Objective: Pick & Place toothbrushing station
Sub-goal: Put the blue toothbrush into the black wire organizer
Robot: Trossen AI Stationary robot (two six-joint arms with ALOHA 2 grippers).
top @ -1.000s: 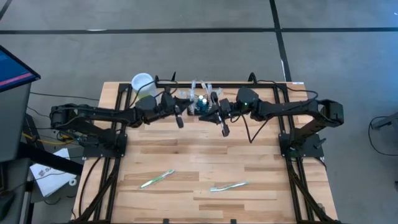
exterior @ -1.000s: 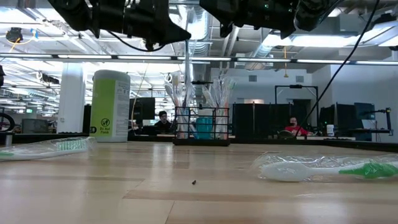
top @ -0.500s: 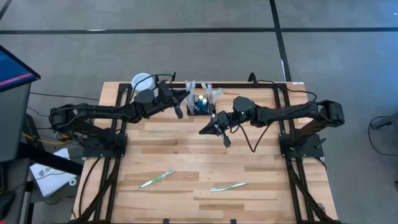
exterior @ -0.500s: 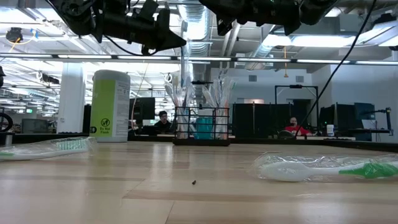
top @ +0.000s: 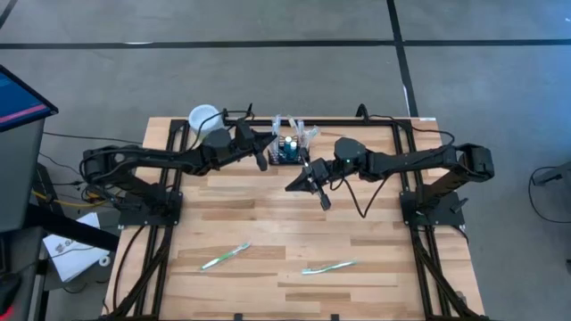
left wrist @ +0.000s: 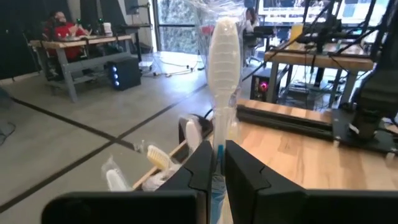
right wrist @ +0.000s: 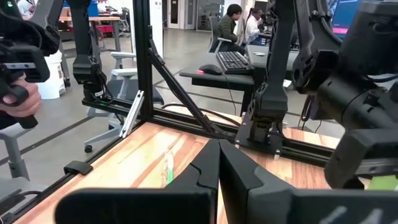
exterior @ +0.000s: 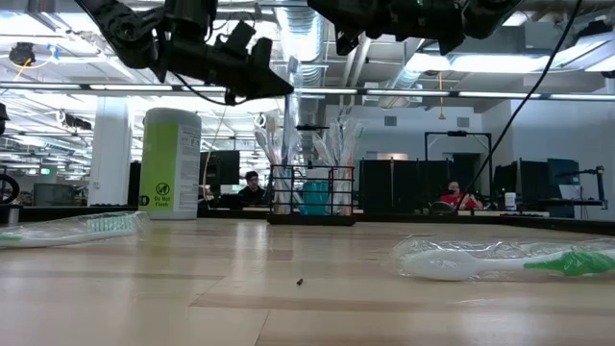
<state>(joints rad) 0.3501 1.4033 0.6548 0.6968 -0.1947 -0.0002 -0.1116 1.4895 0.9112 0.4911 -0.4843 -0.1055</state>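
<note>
The black wire-mesh basket point(top: 287, 150) stands at the table's far edge point(exterior: 312, 197), with several wrapped toothbrushes upright in it. My left gripper point(top: 262, 161) is just left of the basket, high above the table point(exterior: 274, 85). It is shut on a clear-wrapped toothbrush point(left wrist: 222, 56). My right gripper point(top: 323, 201) hangs shut and empty on the near right of the basket, and it also shows in the right wrist view point(right wrist: 218, 167). Two more wrapped toothbrushes point(top: 225, 256) point(top: 328, 266) lie flat near the table's front. My left gripper pinches the wrapped toothbrush by its handle point(left wrist: 219, 152) between its two fingers. The white head end point(left wrist: 222, 43) sticks out past the fingertips. The fingers hide the other end, so I cannot tell whether it still stands in the basket.
A pale-green cylinder with a white lid point(top: 203, 118) stands upright left of the basket point(exterior: 170, 163). Black frame rails run along the table's far edge and sides. Bare wood lies between the basket and the two toothbrushes at the front. People sit at desks in the room behind.
My right gripper has drawn back from the basket toward the table's near edge, then stopped. My left gripper has stayed at the basket's left side, shifting a little toward it.
</note>
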